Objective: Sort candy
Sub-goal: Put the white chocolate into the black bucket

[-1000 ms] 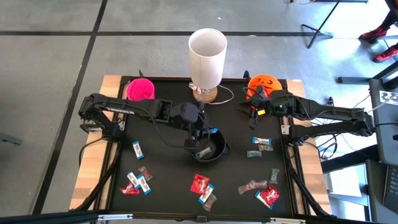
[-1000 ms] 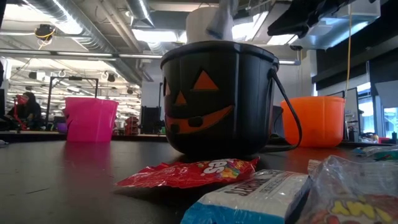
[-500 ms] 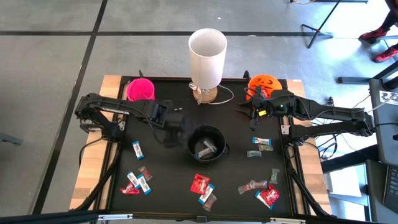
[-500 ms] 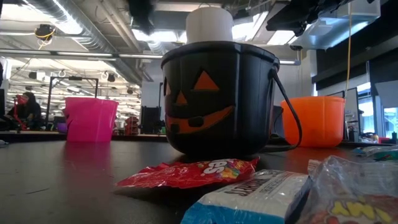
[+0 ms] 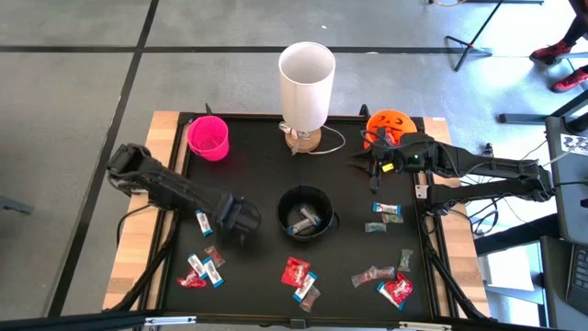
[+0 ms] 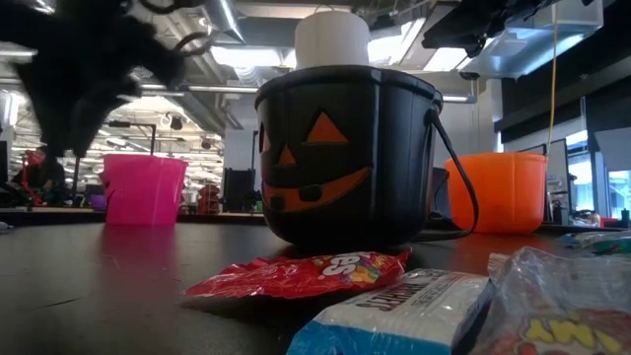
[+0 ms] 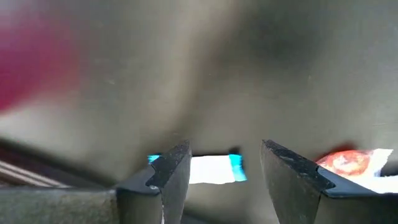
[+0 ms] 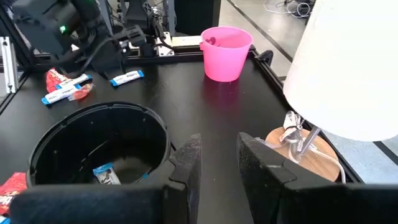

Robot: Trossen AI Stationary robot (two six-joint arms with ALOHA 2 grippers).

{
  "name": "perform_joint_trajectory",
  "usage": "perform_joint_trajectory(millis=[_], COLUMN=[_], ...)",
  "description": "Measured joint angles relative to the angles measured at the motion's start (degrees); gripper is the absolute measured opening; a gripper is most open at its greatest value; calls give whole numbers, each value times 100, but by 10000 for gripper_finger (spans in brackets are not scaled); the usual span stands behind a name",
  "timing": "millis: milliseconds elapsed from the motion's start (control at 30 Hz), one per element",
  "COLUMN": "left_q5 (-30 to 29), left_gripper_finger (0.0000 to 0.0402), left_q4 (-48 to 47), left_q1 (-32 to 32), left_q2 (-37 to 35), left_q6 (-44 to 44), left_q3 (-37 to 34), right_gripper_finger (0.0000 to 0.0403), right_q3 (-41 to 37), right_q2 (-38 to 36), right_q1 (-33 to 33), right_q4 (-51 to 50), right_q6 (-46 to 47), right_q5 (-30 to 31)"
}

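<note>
High view: a few candies lay in the black bucket point(image 5: 306, 213); most candy point(image 5: 299, 274) remained on the worktop point(image 5: 257, 165); left hand point(image 5: 241, 221) open and empty, right hand point(image 5: 374, 165) slightly parted, idle.

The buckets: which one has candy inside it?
The black pumpkin bucket in the middle; wrapped candy lies in its bottom. The orange bucket shows red-wrapped candy inside too.

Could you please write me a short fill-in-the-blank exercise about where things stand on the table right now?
1. The lamp at the table's back edge has a ____ shade.
2. The small bucket near the left back corner is ____.
3. A blue-and-white candy bar lies inside the ____ pumpkin bucket.
4. The left gripper hovers with its fingers ____, empty.

Missing words: white; pink; black; open
</note>
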Motion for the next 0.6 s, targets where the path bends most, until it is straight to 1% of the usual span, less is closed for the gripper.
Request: perform_joint_trajectory(millis=[100,233,500,600], left_q5=[19,23,167,299], left_gripper_finger=[182,182,182,182], left_q4=[444,750,818,1148], left_q1=[-301,-626,-1081,-1193], left_q2=[-14,-13,-12,-12], left_q6=[-412,-943,-1683,-1795], left_q3=[-329,-741,-1303,-1514], right_gripper_finger=[99,99,99,99], right_q3=[0,0,0,0], right_q2=[2,2,2,2], right_q1=[0,0,0,0], right_q4=[-40,-26,-28,-29], right_q6=[0,0,0,2], right_q5=[-12,-12,-14,-16])
